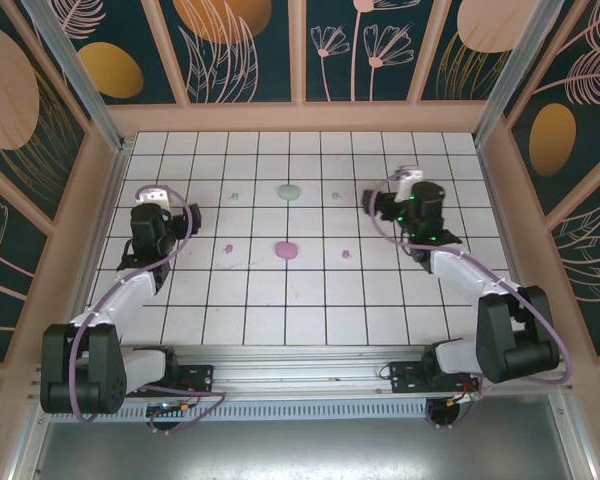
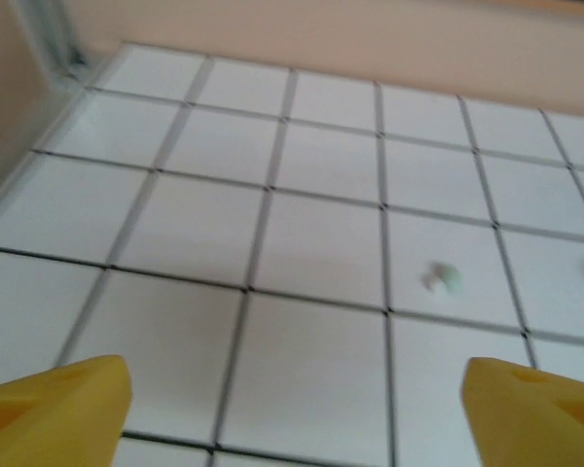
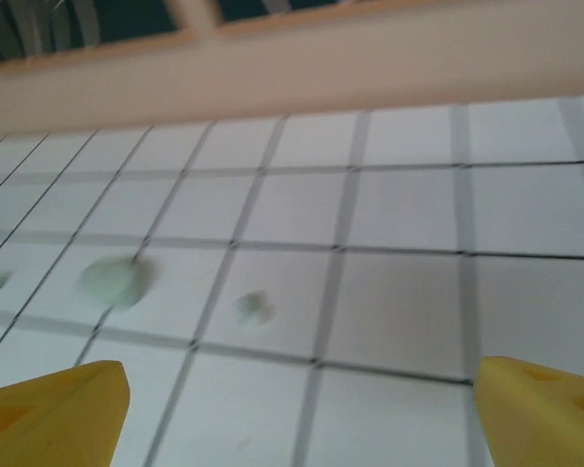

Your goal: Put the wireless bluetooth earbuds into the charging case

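Observation:
Two mint earbuds (image 1: 234, 196) (image 1: 335, 196) lie on either side of the mint charging case (image 1: 288, 190). Two pink earbuds (image 1: 228, 248) (image 1: 346, 254) flank the pink case (image 1: 286, 250). My left gripper (image 1: 170, 205) hovers at the left, open and empty (image 2: 297, 418), with a mint earbud (image 2: 444, 279) ahead and to its right. On the right, my right gripper (image 1: 385, 195) also stands open and empty (image 3: 297, 418). In front of it to the left are a mint earbud (image 3: 253, 306) and the mint case (image 3: 112, 282). The right wrist view is blurred.
The white tiled floor (image 1: 300, 300) is boxed in by wooden walls (image 1: 300, 115) at the back and along both sides. A metal rail (image 1: 300, 360) with both arm bases runs along the near edge.

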You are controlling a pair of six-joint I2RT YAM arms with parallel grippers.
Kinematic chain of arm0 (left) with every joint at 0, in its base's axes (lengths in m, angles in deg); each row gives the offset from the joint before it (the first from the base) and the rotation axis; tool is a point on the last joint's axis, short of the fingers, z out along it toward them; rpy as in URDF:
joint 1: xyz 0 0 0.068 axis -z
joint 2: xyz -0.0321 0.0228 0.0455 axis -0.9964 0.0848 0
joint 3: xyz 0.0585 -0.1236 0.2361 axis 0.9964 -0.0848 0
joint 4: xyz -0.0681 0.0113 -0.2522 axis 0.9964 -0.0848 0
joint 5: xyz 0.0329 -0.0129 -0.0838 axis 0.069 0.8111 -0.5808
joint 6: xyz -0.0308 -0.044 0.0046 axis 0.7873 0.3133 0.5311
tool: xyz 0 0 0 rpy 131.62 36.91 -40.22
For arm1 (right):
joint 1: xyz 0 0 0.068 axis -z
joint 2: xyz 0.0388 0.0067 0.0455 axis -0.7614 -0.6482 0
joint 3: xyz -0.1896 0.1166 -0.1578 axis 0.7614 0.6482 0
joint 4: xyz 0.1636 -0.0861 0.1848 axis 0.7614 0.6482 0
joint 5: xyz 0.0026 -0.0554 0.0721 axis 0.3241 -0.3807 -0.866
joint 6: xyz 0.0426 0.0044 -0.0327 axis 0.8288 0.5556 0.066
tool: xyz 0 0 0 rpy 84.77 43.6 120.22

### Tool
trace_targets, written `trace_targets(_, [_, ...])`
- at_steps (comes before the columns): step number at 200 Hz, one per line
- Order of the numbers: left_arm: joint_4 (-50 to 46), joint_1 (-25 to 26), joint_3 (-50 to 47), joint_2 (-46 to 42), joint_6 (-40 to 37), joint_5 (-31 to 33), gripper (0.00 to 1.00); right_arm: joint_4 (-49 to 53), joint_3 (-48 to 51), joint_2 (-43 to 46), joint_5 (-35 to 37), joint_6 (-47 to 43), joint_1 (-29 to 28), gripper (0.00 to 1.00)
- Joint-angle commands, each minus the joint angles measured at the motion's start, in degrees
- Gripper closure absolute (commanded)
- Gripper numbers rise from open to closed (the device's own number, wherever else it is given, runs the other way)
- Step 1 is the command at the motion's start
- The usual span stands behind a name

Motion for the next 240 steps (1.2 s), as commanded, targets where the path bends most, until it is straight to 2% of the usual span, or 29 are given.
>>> trace_targets(1, [-9.9,0.1,0.0,-1.6,6.3,-13.4,0.20,6.7,-1.5,-1.7,-4.4,-4.4,-6.6,0.09])
trace_targets(11, [-11.1,1.0,-0.9,-2.0,7.5,-15.6,0.23,7.9,-2.4,-2.9,-6.7,-5.8,-9.4,0.09])
trace_targets(29, [-11.7,4.5,-3.7,-4.4,10.3,-15.1,0.25,11.0,-4.9,-5.8,-9.4,-8.7,-14.4,0.10])
trace_targets(56, [-9.3,11.1,-7.7,-6.9,15.4,-13.3,0.28,13.7,-7.4,-10.5,-8.4,-13.8,-21.5,0.10])
trace_targets(94, [-6.6,15.9,-10.1,-6.8,18.2,-10.9,0.29,13.7,-10.2,-18.4,-8.4,-16.8,-24.2,0.10])
trace_targets(139, [-5.5,16.2,-12.0,-7.3,19.0,-11.9,0.25,18.3,-18.1,-27.7,-10.6,-17.6,-24.6,0.17])
trace_targets(185, [-6.9,16.1,-13.4,-10.3,17.7,-10.6,0.23,19.9,-20.8,-30.7,-10.0,-19.9,-26.4,0.18])
trace_targets(240, [-6.9,16.2,-12.5,-9.0,16.9,-10.5,0.22,23.4,-25.3,-35.9,-7.7,-22.7,-27.5,0.21])
